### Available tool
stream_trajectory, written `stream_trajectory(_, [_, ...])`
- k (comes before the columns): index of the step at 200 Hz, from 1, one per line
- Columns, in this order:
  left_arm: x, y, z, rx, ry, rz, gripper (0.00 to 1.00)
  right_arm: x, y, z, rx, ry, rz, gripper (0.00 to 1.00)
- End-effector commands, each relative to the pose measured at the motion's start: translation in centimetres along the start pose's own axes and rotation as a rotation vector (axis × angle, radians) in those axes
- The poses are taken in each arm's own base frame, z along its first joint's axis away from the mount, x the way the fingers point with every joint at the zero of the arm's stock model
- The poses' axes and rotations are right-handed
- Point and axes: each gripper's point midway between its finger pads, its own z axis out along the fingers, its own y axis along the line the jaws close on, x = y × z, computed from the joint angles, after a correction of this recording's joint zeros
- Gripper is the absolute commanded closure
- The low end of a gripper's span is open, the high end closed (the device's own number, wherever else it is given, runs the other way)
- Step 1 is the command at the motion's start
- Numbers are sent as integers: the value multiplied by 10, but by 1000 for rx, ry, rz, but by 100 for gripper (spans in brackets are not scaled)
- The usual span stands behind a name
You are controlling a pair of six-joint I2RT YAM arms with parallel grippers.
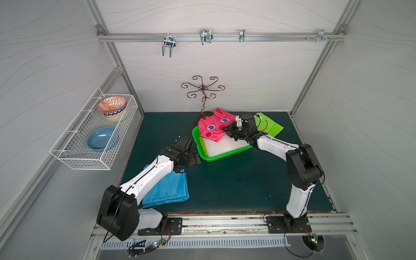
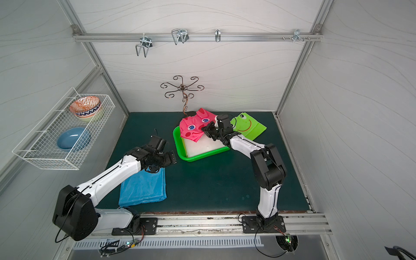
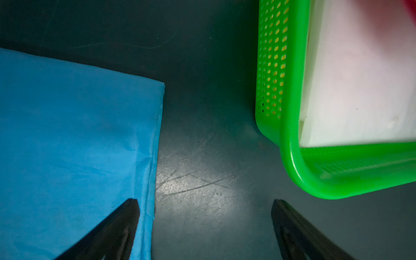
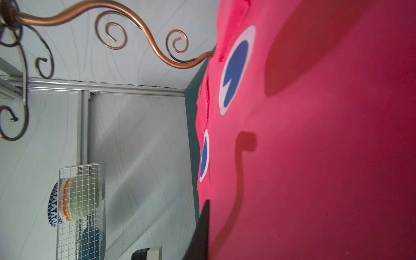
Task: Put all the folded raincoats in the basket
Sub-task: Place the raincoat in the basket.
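Just above centre in both top views, my right end effector [image 1: 224,130] is pinched shut on the right-hand edge of the pink raincoat [image 1: 210,127], which is propped over the far left corner of the green basket [image 1: 225,155]. Part of the raincoat hangs inside the basket and part spills past the far rim. In the right wrist view the fabric fills the whole right half of the frame, pressed against one dark finger at the bottom. Lower and to the left, my left end effector [image 3: 206,208] has its jaws spread wide and holds nothing. It hovers over bare table [image 3: 202,157] between the blue cloth [image 3: 74,146] at the left of that frame and the basket's rounded corner at the right. Behind the raincoat stands the copper hook stand [image 1: 203,88], its base close to the raincoat's far edge, and a green frog raincoat [image 1: 269,127] lies flat just right of my right wrist. Most of the basket floor is covered by a white sheet [image 1: 225,145], uncovered toward the near rim. Dark green table runs open across the lower middle of the top views. The raincoat is bright pink, folded, with two blue-and-white eyes, darker red spots and a curved red smile.
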Motion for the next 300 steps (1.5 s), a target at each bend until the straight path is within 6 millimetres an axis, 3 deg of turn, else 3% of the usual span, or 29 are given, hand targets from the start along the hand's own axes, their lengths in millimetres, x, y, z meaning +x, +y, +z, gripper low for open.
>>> stream_trajectory(1, [-7,-6,-2,19,-14,2,3,10,-8,-3,5,-5,40,100])
stream_trajectory(29, [-9,-8,-2,23,-14,20,3,22,-31,-9,51,-15,102,100])
stream_trajectory(73, [-14,-16,-3,25,-3,71,3,30,-52,-19,135,-40,131,100])
stream_trajectory(151, [-19,-26,-5,50,-2,84,2,41,-47,-46,206,-127,183,100])
stream_trajectory(183, [-15,-35,-3,89,37,74,2,51,-55,-42,256,-106,208,100])
stream_trajectory(197, [-17,-37,-6,94,30,80,2,56,-60,-38,266,-82,220,86])
stream_trajectory(221, [-23,-40,-15,100,7,105,2,64,-62,-31,283,-22,224,75])
stream_trajectory(262, [-44,-61,-42,172,-61,112,1,67,-55,-44,389,38,124,51])
stream_trajectory(300, [-56,-77,-46,214,-80,93,2,73,-63,-68,487,62,84,46])
